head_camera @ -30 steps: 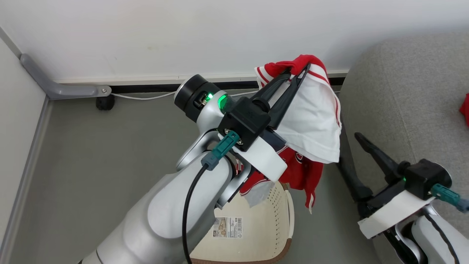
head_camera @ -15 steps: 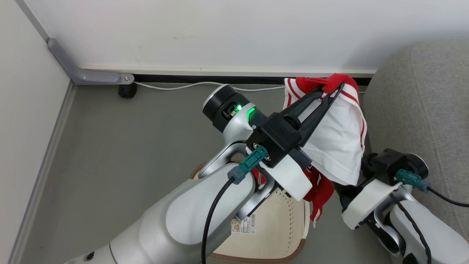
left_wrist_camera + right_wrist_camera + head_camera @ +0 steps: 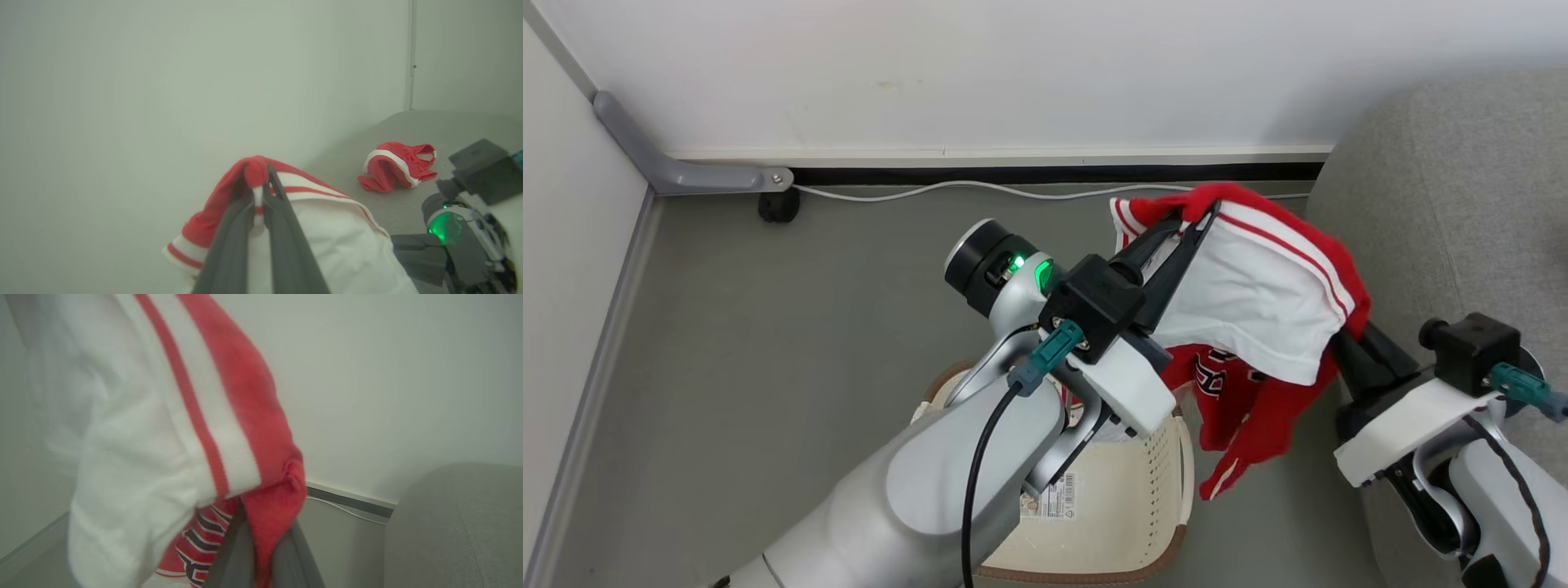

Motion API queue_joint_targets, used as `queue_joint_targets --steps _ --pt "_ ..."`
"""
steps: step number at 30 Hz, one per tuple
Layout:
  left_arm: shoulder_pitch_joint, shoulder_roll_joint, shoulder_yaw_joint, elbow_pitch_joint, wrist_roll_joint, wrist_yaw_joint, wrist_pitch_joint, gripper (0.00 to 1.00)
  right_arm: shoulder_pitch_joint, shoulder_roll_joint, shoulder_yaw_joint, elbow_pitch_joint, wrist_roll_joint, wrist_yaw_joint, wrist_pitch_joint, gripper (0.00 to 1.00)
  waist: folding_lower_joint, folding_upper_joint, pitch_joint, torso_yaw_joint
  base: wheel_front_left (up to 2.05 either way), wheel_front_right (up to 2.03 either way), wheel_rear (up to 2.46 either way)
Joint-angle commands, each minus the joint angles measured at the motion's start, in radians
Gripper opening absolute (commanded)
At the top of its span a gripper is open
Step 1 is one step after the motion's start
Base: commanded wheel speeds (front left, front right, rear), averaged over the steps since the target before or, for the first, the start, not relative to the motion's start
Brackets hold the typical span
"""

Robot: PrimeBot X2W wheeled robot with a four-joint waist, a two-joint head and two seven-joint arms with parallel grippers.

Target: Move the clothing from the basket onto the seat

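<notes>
**Red-and-white top hanging between basket and seat**

The left hand [image 3: 1202, 214] is pinching the clothing [image 3: 1258, 302] by its red striped trim, fingers nearly together with cloth between them. It is holding the piece up in the air, above the right side of the basket [image 3: 1170, 482] and just left of the seat [image 3: 1445, 180]. The right hand [image 3: 267, 516] is reaching in under the garment with red fabric lying between its fingers. It is clamping down.

The grip is taking in only a thin edge, so the cloth may be slipping free during the swing and dropping to the floor [image 3: 784, 327] in the gap before the seat. The low-hanging red tail may also be catching on the basket rim. If both hands are pulling in different directions, the cloth could be tearing loose.

The garment is draping limply, with a broad white panel over red folds that show dark lettering. A smaller red piece [image 3: 394, 165] is lying crumpled on the seat cushion.
</notes>
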Motion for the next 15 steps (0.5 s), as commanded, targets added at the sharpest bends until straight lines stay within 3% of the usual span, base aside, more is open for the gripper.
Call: queue_joint_targets --steps 1,3,4,5,15 --pt "-0.001 0.008 0.034 -0.008 -0.007 -0.006 -0.007 0.15 0.015 -0.018 -0.008 -0.032 0.009 0.004 -0.006 0.0 0.0 0.0 0.001 -0.01 0.0 0.0 0.0" --pt "0.018 0.008 0.03 0.014 -0.017 -0.026 -0.01 0.47 0.024 -0.022 -0.032 -0.046 0.011 0.004 -0.006 0.0 0.0 0.0 0.002 -0.018 0.0 0.0 0.0" --pt "0.025 0.008 0.031 0.024 -0.02 -0.034 -0.011 0.87 0.028 -0.022 -0.042 -0.053 0.013 0.004 -0.006 0.0 0.0 0.0 0.001 -0.023 0.0 0.0 0.0" --pt "0.032 0.008 0.028 0.035 -0.022 -0.042 -0.012 1.0 0.032 -0.023 -0.053 -0.06 0.014 0.004 -0.006 0.0 0.0 0.0 0.001 -0.027 0.0 0.0 0.0" --pt "0.095 0.008 0.041 0.09 -0.052 -0.133 -0.014 1.0 0.052 -0.031 -0.167 -0.123 0.023 0.004 -0.006 0.0 0.0 0.0 0.001 -0.07 0.0 0.0 0.0"
